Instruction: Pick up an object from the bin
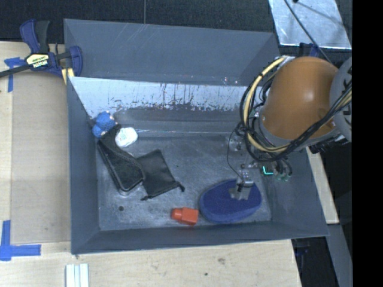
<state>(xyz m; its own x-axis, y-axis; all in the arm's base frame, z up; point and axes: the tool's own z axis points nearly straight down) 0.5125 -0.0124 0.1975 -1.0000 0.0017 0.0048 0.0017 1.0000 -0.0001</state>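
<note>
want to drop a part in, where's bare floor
Bare floor runs along the back from the white ball to the gripper, and down the middle between the dark cloth and blue disc. A small patch lies front left of the orange block. Crowded at left round the black case.

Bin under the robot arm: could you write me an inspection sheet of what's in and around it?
Surface: grey metal bin, floor scuffed, dark streaks on the back wall.
Job's things: blue oval pad, front right, under the hand.
Clutter: orange-red block beside the pad; black cloth and flat black case at left; white lump and small blue thing, back left.
Hand: low over the blue pad; contact cannot be told.
Cables: yellow and black cables loop round the orange wrist cover.
Surroundings: blue clamp at back left, pale sheet at back right, wooden table with blue tape at left.
</note>
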